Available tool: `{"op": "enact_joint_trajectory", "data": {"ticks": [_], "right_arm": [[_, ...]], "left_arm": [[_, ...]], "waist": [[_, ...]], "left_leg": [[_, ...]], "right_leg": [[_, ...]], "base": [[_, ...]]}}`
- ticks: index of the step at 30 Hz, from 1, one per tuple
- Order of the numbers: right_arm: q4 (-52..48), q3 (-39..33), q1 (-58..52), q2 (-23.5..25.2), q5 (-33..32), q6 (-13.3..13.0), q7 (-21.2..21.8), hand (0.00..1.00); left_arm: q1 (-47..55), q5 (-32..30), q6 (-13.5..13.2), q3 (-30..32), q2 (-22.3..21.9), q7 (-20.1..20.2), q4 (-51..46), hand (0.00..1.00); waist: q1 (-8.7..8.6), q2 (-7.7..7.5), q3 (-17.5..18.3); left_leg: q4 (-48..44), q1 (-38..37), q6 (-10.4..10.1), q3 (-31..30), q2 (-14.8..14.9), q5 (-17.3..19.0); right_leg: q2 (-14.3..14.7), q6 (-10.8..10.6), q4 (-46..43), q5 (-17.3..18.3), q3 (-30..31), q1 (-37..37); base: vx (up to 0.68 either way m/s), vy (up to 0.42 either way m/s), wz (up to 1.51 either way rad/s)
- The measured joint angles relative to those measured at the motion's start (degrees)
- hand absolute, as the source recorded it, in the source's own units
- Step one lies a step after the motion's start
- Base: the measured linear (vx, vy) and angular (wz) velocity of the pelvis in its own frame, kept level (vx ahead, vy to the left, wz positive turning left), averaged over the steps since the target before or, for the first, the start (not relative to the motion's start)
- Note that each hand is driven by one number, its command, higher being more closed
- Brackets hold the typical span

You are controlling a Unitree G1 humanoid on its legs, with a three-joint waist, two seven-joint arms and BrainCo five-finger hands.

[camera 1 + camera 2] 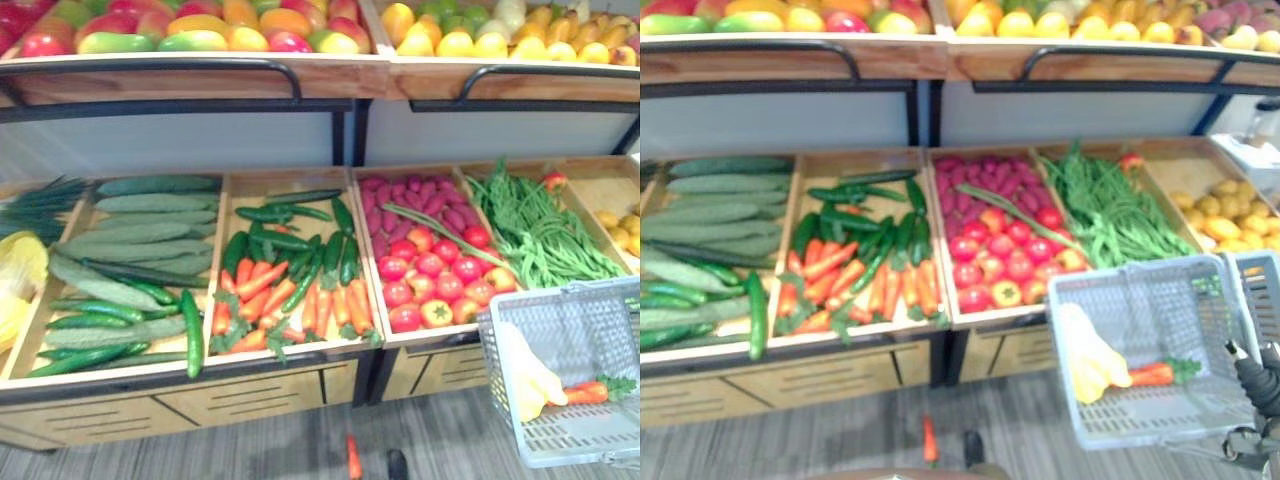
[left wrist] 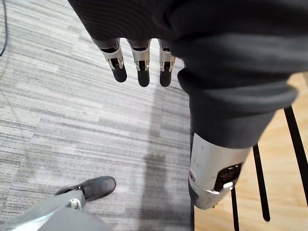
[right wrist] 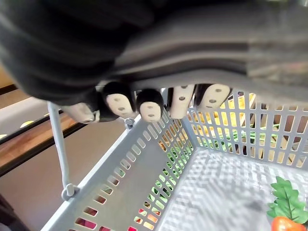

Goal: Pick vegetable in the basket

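A grey slotted plastic basket hangs at the lower right, in front of the vegetable stand. An orange carrot with green leaves and a yellow vegetable lie inside it. In the right wrist view my right hand has its fingers curled round the basket's handle, with the carrot on the basket's floor below. My left hand hangs over the grey floor beside the stand, its fingers straight and holding nothing.
The stand's wooden crates hold long cucumbers, carrots with small cucumbers, tomatoes and green beans. A shelf of fruit runs above. One carrot lies on the floor below the crates.
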State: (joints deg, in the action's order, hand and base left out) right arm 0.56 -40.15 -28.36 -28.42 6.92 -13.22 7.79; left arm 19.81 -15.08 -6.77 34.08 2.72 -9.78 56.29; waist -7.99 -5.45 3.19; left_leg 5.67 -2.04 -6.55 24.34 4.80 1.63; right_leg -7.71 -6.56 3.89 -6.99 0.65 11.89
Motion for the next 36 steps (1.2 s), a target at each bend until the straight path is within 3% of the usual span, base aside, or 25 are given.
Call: {"op": "enact_joint_trajectory", "data": {"ticks": [16, 18, 24, 28, 31, 32, 33, 34, 35, 36], "right_arm": [[-6.38, -5.89, 3.02, 0.42, 0.1, 0.14, -0.12, 1.0], [-6.56, -7.23, 3.04, 2.41, 1.63, 0.14, -0.18, 1.0], [-5.17, -7.67, 2.79, 7.19, 2.16, 0.68, -0.28, 1.0], [-2.47, -8.92, 1.58, 9.64, 2.16, 4.32, -1.43, 1.0], [-4.1, -8.72, 1.68, 10.84, 2.16, 4.78, -1.56, 1.0], [-5.98, -7.72, 1.93, 11.43, 2.16, 5.03, -2.14, 1.0], [-6.99, -6.66, 2.0, 11.62, 2.16, 5.03, -2.82, 1.0], [-8.03, -4.16, 3.34, 11.89, 2.15, 4.7, -3.76, 1.0], [-8.92, -3.01, 4.6, 12.27, 2.12, 3.97, -4.37, 1.0], [-8.82, -2.04, 6.11, 11.96, 2.13, 3.89, -5.36, 1.0]], "left_arm": [[0.0, -0.05, -0.08, -0.44, -0.88, 1.3, 2.88, 0.0], [-0.01, -0.41, -0.09, -0.44, -0.97, 1.39, 2.76, 0.0], [-0.17, -1.02, -0.04, -0.46, -2.21, 1.59, 2.34, 0.0], [-0.68, -1.7, 1.23, -2.86, -2.35, 1.86, 1.71, 0.0], [-2.34, -3.27, 1.95, -5.87, -1.73, 2.08, -0.59, 0.0], [-3.35, -4.08, 1.89, -7.88, -1.15, 2.3, -1.99, 0.0], [-4.08, -4.24, 1.83, -8.62, -0.77, 2.38, -2.44, 0.0], [-5.86, -4.27, 1.88, -9.7, -0.31, 2.61, -2.02, 0.0], [-7.99, -4.48, 1.87, -10.68, 0.64, 2.77, -1.82, 0.0], [-9.01, -5.09, 1.83, -12.54, 1.7, 2.76, -1.85, 0.0]], "waist": [[-2.07, 0.14, -0.53], [-2.88, 0.17, -1.03], [-3.09, 0.71, -2.19], [-3.23, 1.66, -3.48], [-2.52, 1.84, -4.89], [-1.79, 1.79, -5.07], [-1.22, 1.58, -5.54], [-0.4, 2.09, -6.88], [0.11, 1.67, -8.7], [0.27, 1.03, -9.97]], "left_leg": [[-0.22, -6.73, -0.51, 9.64, 0.32, 4.82], [-1.65, -7.34, -0.58, 10.87, 0.5, 5.95], [-5.38, -8.13, -0.78, 13.01, 1.4, 8.65], [-21.24, -5.95, -1.42, 12.55, 7.84, 17.28], [-27.83, -4.07, -0.9, 14.05, 10.33, 20.38], [-31.2, -2.08, -0.3, 15.71, 11.48, 21.87], [-32.58, -1.65, 0.13, 17.08, 11.87, 22.36], [-33.25, -0.91, 1.41, 19.89, 12.86, 22.21], [-32.76, -1.22, 2.77, 22.59, 12.55, 21.42], [-32.31, -1.32, 3.84, 24.85, 12.46, 20.7]], "right_leg": [[4.0, -0.44, -1.74, -0.74, 9.45, -0.24], [4.32, -0.5, -1.95, -0.66, 10.87, -0.42], [4.83, -0.6, -2.5, -0.48, 13.19, -1.42], [7.11, -0.66, -11.54, 4.43, 12.84, -1.1], [7.97, -1.39, -12.95, 3.8, 14.0, -0.09], [8.57, -1.64, -12.77, 1.79, 14.51, 1.87], [8.83, -1.25, -12.22, -0.25, 13.96, 2.75], [8.79, 0.4, -7.86, -6.25, 8.73, 3.58], [5.9, 5.4, -11.45, -3.58, -4.79, 4.08], [1.93, 9.27, -20.93, 4.5, -17.24, 5.2]], "base": [[0.1, 0.002, -0.34], [0.04, -0.034, -0.26], [0.02, -0.048, -0.25], [0.02, -0.073, -0.02], [-0.07, -0.005, -0.28], [-0.21, 0.011, -0.61], [-0.31, 0.009, -1.06], [-0.32, 0.009, -1.08], [-0.29, 0.012, -1.17], [-0.19, 0.016, -0.81]]}}
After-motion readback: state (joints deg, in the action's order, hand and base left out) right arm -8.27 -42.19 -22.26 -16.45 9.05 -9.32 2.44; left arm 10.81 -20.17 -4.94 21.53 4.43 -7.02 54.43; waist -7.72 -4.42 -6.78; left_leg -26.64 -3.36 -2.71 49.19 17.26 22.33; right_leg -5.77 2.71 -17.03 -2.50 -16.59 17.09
